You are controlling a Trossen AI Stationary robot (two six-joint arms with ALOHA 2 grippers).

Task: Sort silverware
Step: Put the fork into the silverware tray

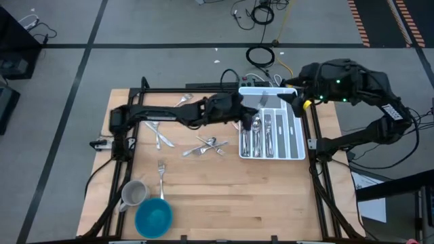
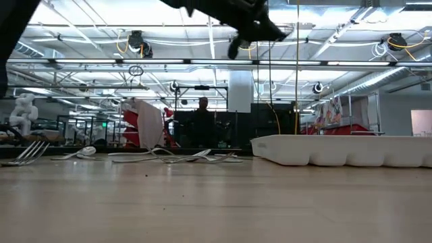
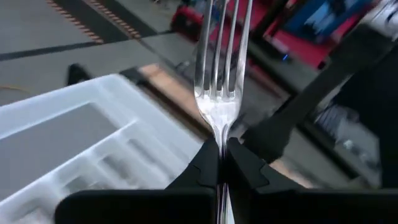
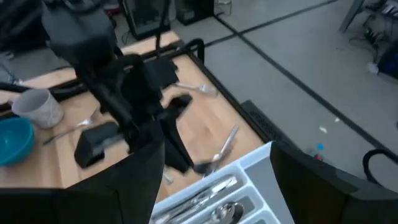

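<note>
Pinched between my left gripper's [image 3: 221,163] closed fingers is a fork [image 3: 219,74], held by its neck with the tines pointing away from my wrist. From above, that gripper [image 1: 248,122] sits over the left edge of the white organiser tray [image 1: 296,146], my left arm stretched across the table from its base on the left. The tray's long compartments hold sorted silverware [image 1: 261,139], lying lengthwise; the rightmost slot looks bare. My right gripper [image 1: 293,97] hangs with its fingers spread wide and nothing in them, above the tray's far end, its arm bent in from the right. Loose silverware [image 1: 205,146] lies heaped on the wood left of the tray, more pieces [image 1: 161,138] farther left, and one fork [image 1: 161,172] near the grey mug [image 1: 133,194] and blue bowl [image 1: 153,217] at the near corner.
</note>
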